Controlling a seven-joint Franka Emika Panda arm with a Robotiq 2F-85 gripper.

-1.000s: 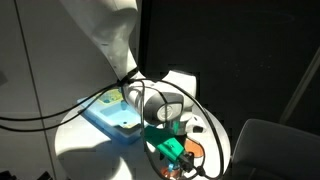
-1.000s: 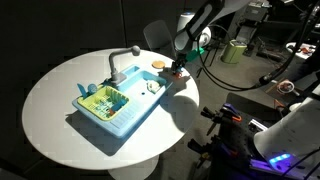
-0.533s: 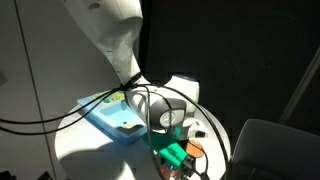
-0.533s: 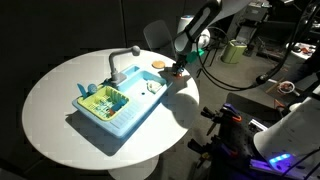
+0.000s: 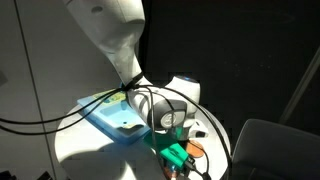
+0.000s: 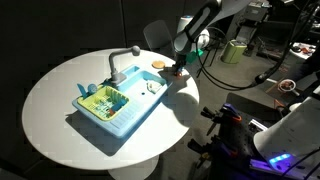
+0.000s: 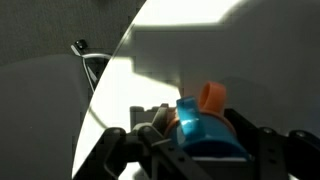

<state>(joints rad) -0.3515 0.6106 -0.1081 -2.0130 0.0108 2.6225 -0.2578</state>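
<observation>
1. A round white table (image 6: 55,100) stands in a dark room, lit in hard patches. A grey chair (image 6: 155,35) sits behind it, and benches cluttered with equipment fill the background.
2. A blue toy sink (image 6: 128,112) with a grey tap (image 6: 122,60) lies near the middle of the table, with green pieces in its rack. A tan disc (image 6: 158,65) rests on the bare top just beside it.
3. The gripper (image 6: 178,68) hangs low over the table's edge, close to the disc and clear of the sink.
4. The wrist view shows a small blue and orange toy (image 7: 200,125) between the dark fingers (image 7: 150,125), over the sunlit tabletop. The fingers stand close on either side. Whether they clamp the toy cannot be told.
5. An exterior view from close range shows the arm's white body, a looping black cable (image 5: 150,95) and the same chair (image 5: 268,148). There the toy shows only as a speck of orange.
</observation>
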